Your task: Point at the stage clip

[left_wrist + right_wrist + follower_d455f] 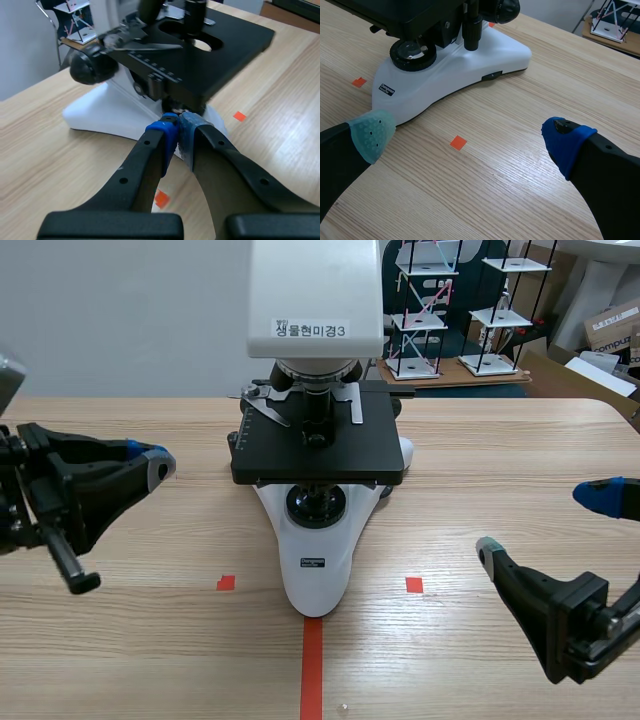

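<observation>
So the left pincer [177, 131] was pinched shut near the microscope [318, 530], the right pincer [468, 137] gaped wide over the counter [520, 80], and the thin stage clip [268, 408] sat at the far-left corner of the stage [345, 455], probably springy, so overshooting could've bent it or bumped the lens [316, 405].

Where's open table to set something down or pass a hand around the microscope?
Free: bare table between the left gripper and the microscope base; likewise between that base and the right gripper. Crowded: the stage, with the stage clip and objective lenses close above it.
</observation>
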Controlling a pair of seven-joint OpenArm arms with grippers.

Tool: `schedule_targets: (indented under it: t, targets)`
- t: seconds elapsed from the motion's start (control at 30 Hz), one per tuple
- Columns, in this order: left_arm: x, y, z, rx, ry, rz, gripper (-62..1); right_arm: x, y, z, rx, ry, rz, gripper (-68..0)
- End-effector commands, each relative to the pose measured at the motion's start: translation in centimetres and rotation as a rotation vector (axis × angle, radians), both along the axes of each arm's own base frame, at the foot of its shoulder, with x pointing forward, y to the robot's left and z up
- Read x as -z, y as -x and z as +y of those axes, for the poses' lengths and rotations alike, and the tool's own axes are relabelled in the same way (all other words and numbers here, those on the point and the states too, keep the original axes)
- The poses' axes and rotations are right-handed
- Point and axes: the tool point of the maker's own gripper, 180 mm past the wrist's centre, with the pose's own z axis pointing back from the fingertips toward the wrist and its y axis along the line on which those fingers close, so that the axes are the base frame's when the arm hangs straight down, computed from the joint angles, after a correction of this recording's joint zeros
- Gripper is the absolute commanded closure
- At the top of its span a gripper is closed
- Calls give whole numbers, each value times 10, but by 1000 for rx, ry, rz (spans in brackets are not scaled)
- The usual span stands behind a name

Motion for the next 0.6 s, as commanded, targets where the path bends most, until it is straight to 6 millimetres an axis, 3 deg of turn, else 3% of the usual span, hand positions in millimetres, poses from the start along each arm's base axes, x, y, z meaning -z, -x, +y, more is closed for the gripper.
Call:
schedule_targets:
  t: [0.0, 0.3, 0.57]
  targets:
    - [-10, -6, -5, 18, 15, -34, -38, -11, -4, -1, 4, -10, -38, -648]
    - [-16, -35, -18, 108, -22, -83, -40, -11, -4, -1, 4, -10, -38, -648]
    - [-18, -63, -15, 100, -37, -98, -40, -11, -4, -1, 4, -10, -38, -648]
